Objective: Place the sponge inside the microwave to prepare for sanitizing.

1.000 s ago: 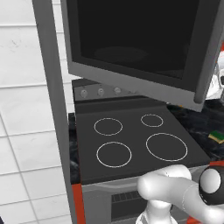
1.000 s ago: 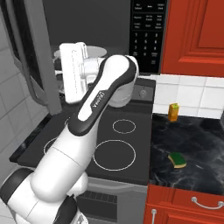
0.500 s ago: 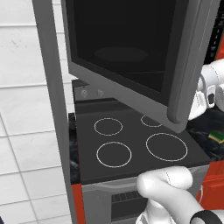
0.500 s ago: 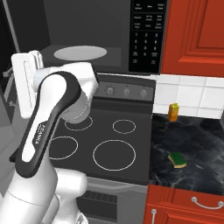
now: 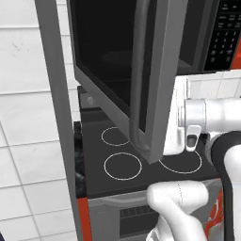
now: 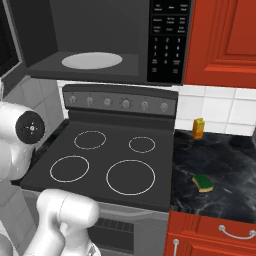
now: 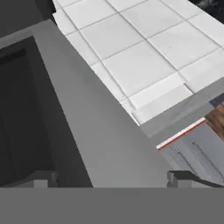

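The microwave (image 6: 105, 30) hangs above the stove with its cavity showing and the white turntable (image 6: 91, 60) bare. Its door (image 5: 117, 61) stands swung far out to the left, the bar handle (image 5: 140, 70) facing the left base view. The sponge (image 6: 202, 182), green on yellow, lies flat on the dark marble counter (image 6: 225, 160) to the right of the stove, far from the arm. My gripper (image 7: 111, 178) is open, pressed close against the door's grey frame (image 7: 92, 122), which runs between its tips. The white hand (image 5: 181, 122) sits just behind the door's free edge.
A black four-ring stove (image 6: 107, 160) lies under the microwave, with a knob panel (image 6: 120, 102) behind it. A small upright orange-yellow object (image 6: 198, 128) stands at the counter's back. Red cabinets (image 6: 222, 40) flank the microwave on the right. My arm (image 6: 22, 135) fills the left side.
The microwave door has swung much wider, from partly ajar to fully out. My arm went left with it, uncovering the cavity and turntable. The jaws stayed open.
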### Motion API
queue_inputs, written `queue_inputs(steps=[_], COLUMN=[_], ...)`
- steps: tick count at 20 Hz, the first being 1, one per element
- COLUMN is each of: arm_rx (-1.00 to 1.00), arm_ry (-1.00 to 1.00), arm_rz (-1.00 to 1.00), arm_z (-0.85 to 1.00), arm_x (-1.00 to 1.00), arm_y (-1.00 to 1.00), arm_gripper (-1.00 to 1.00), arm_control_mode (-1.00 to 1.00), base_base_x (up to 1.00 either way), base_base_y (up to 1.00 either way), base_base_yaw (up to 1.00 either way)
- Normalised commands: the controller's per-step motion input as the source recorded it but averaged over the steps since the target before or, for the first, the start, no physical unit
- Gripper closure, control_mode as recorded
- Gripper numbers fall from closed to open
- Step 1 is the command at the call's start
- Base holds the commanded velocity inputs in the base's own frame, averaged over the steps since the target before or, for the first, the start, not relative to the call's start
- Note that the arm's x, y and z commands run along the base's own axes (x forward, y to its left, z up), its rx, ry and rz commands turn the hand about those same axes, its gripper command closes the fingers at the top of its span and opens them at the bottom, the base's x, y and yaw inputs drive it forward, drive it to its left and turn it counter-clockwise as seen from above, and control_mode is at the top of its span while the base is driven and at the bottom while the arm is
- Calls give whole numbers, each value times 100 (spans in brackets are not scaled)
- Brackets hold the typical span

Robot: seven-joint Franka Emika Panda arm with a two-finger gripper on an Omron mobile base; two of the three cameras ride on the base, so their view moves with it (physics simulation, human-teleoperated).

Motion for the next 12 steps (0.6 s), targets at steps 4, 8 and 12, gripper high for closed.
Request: queue_inputs(steps=[4, 8, 12], arm_rx=[0, 0, 4], arm_ry=[1, 4, 6], arm_rz=[-47, -33, -23], arm_z=[-1, 0, -8], arm_x=[0, -1, -6], arm_y=[65, 37, 9], arm_gripper=[-100, -100, -100], arm_control_mode=[-100, -100, -100], base_base_x=[0, 0, 0], base_base_y=[0, 0, 0], base_base_yaw=[0, 0, 0])
